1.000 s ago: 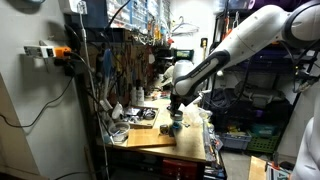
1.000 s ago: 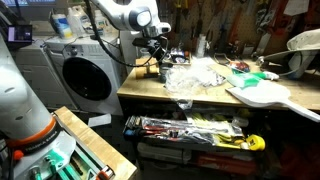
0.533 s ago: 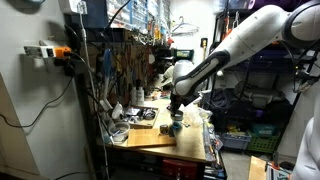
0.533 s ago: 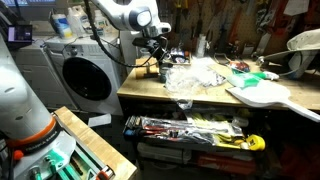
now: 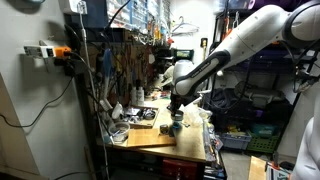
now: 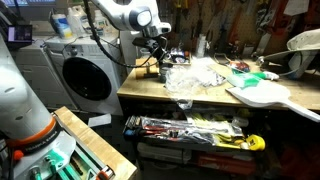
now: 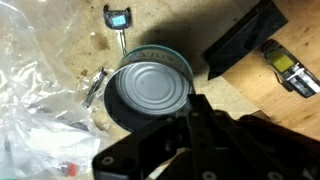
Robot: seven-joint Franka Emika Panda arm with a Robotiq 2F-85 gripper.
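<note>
A tin can (image 7: 150, 88) with an open top, a silver bottom inside and a teal rim stands on the wooden workbench (image 7: 60, 35). In the wrist view my gripper (image 7: 165, 115) comes in from the bottom; one dark finger (image 7: 198, 112) presses against the can's right edge, and the other is hidden behind the can. In both exterior views the gripper (image 5: 175, 113) (image 6: 160, 62) is low over the bench, with the teal can (image 5: 176, 126) at its fingertips. The jaws appear closed on the can.
A clear plastic bag (image 7: 40, 115) lies beside the can. A small blue-headed tool (image 7: 118, 18), a black block (image 7: 245, 40) and a yellow-and-black tool (image 7: 288, 70) lie beyond it. A washing machine (image 6: 85, 70) stands beside the bench, and crumpled plastic (image 6: 195, 72) lies on it.
</note>
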